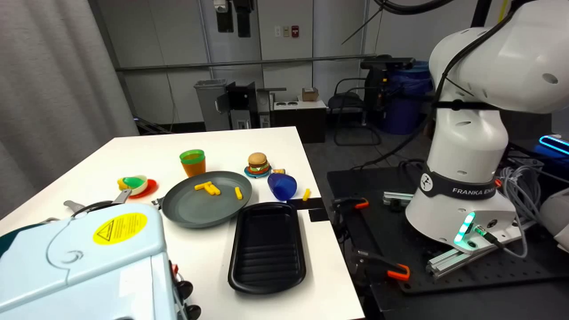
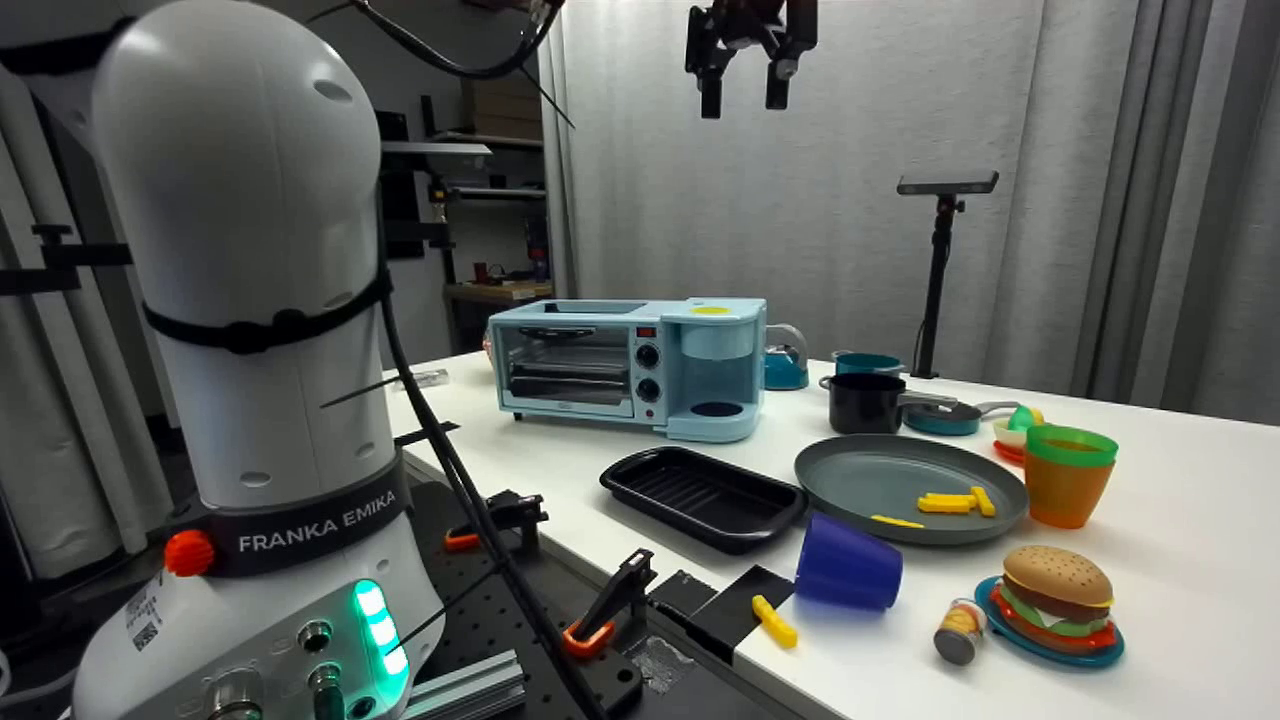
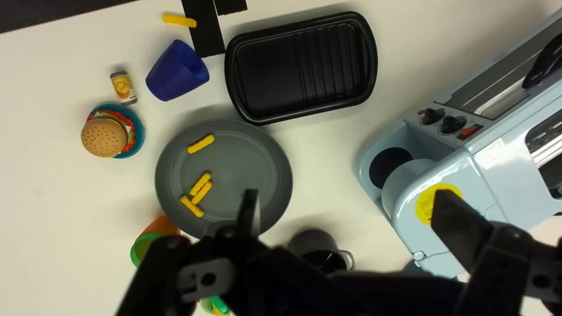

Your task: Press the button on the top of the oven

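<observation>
The oven is a light blue breakfast maker in both exterior views (image 1: 84,271) (image 2: 678,370) and in the wrist view (image 3: 511,171). A red rocker switch (image 2: 647,332) sits at the top of its control panel, above black knobs (image 2: 648,356). The switch also shows in the wrist view (image 3: 470,131). A yellow round label (image 3: 432,202) lies on its top, partly hidden by a finger in the wrist view. My gripper (image 3: 347,195) is open and empty. It hangs high above the table in both exterior views (image 1: 234,30) (image 2: 744,98), apart from the oven.
A black tray (image 2: 700,495) and a grey pan (image 2: 870,470) with yellow fries stand in front of the oven. A black pot (image 2: 864,405), orange and green cups (image 2: 1068,490), a tilted blue cup (image 2: 848,565), a small can (image 2: 960,632) and a toy burger (image 2: 1055,590) are also on the table.
</observation>
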